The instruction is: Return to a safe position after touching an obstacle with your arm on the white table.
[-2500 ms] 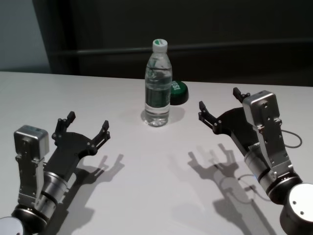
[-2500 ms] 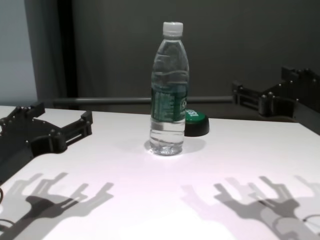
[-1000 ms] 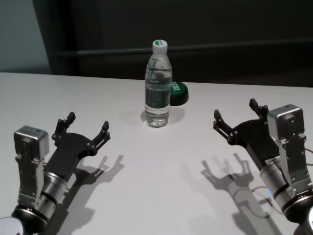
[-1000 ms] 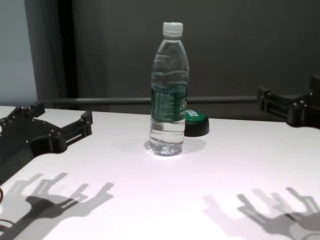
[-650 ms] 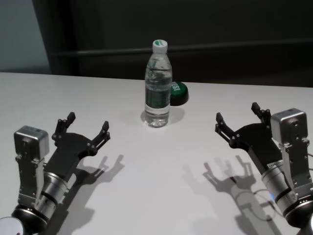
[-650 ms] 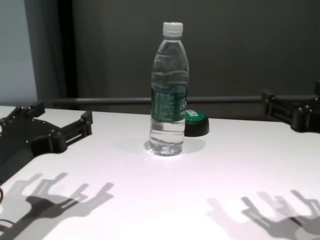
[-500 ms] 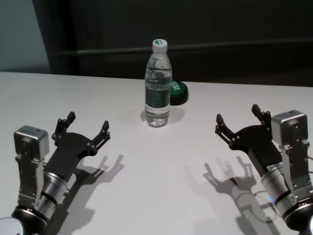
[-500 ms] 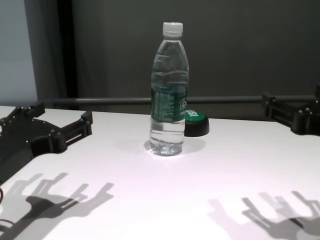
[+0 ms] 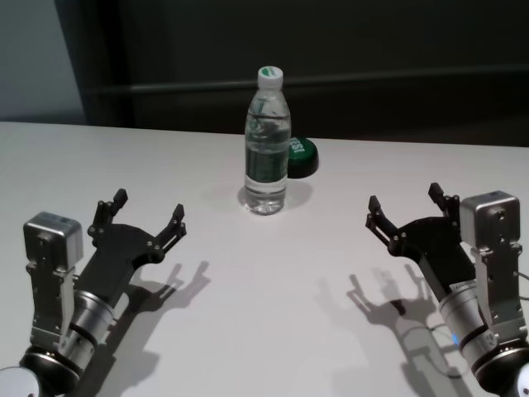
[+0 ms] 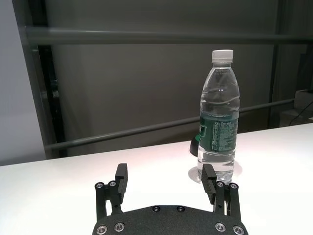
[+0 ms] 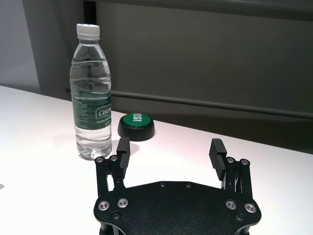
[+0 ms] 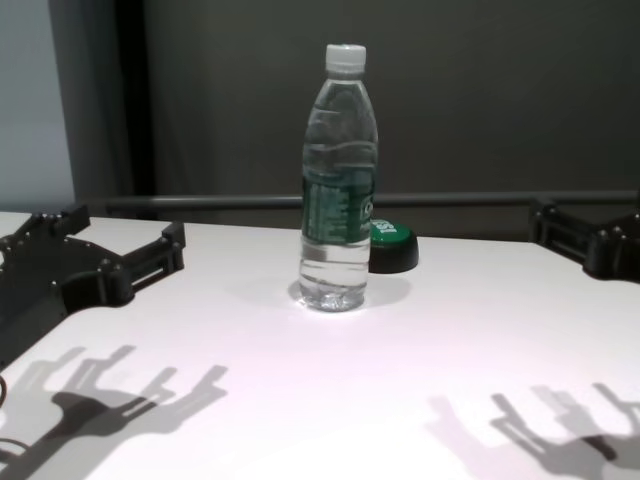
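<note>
Overhead, the head view shows the obstacle point(image 9: 267, 145), a tall clear water bottle, upright near the far middle of the white table point(image 9: 248, 306). The left gripper point(image 9: 138, 217) hovers at the near left and the right gripper point(image 9: 402, 208) at the near right; both are spread wide, grasping nothing, and well apart from the bottle.

Lower down, the chest view gives the bottle's full height and its water level. It looks nearly full, so I judge it fairly heavy for its narrow base, smooth and slippery, with thin walls that would dent under a squeeze. A sideways knock high up could tip it; the label band point(image 12: 338, 208) would be the steadiest place to hold, though the task calls for no grasp. Only the tips of the right gripper show here, at the frame's edge.

The left wrist view looks past its parted fingertips point(image 10: 210, 177) at the bottle, which mostly hides the green-topped puck point(image 10: 195, 146).

The right wrist view alone shows that puck point(image 11: 136, 126) plainly, just behind the bottle.
</note>
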